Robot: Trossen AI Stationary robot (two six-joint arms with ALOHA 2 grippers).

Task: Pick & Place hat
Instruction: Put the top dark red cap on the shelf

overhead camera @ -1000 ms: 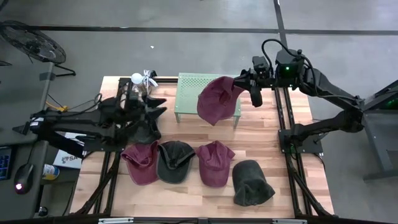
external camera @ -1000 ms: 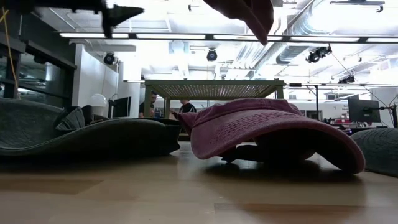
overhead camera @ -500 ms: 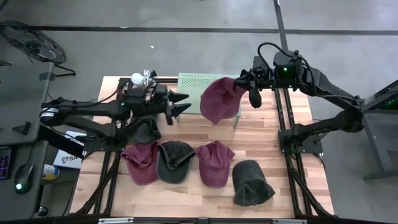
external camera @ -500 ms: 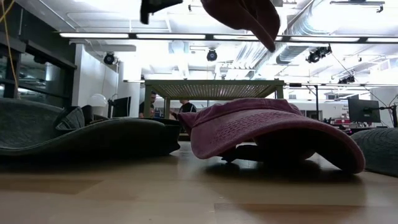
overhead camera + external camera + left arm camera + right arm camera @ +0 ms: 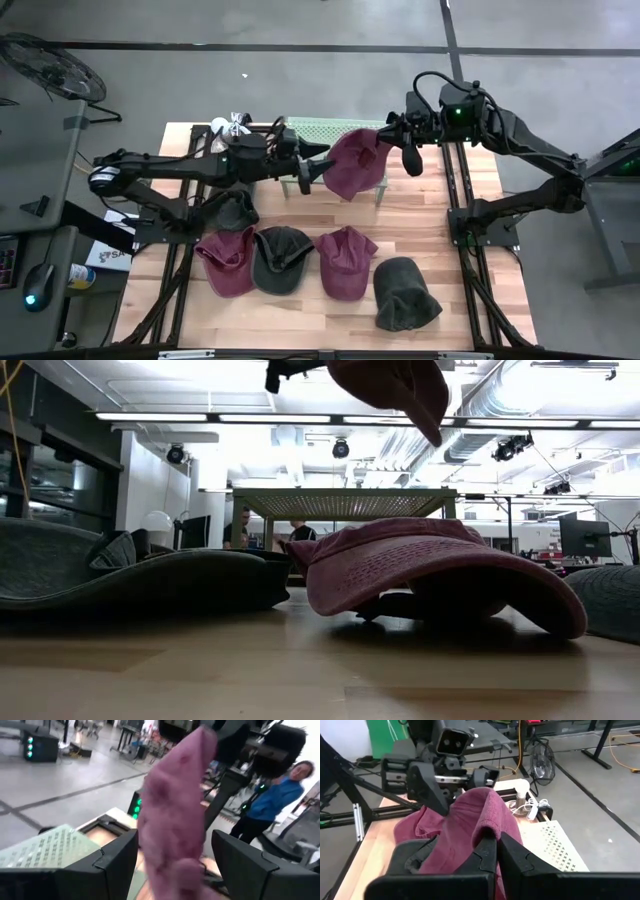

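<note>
My right gripper (image 5: 387, 134) (image 5: 495, 844) is shut on a maroon hat (image 5: 350, 165) (image 5: 462, 817) and keeps it in the air over the green perforated stand (image 5: 305, 131). In the low view the hat (image 5: 400, 385) shows at the top edge. My left gripper (image 5: 318, 167) (image 5: 172, 865) is open at the hat's left side. In the left wrist view its two fingers (image 5: 107, 865) stand on either side of the hanging hat (image 5: 175, 815), with a gap on each side. My right gripper pinches a raised fold of the maroon hat's cloth (image 5: 487, 822) between its two fingers. It comes level from the table's right side. The hat is lifted clear and hangs slack below and to the left of the fingers, above the green stand.
Several hats lie in a row near the table's near edge: maroon (image 5: 228, 262), dark (image 5: 282, 260), maroon (image 5: 346, 262) and dark green (image 5: 405, 293). Another dark hat (image 5: 232, 208) lies under the left arm. A person in blue (image 5: 272, 800) stands beyond the table.
My left arm has swung from the table's left side toward the right, up to the hanging hat, and its open fingers now straddle the hat's left part. The hat has shifted slightly toward the table's right in my right gripper.
</note>
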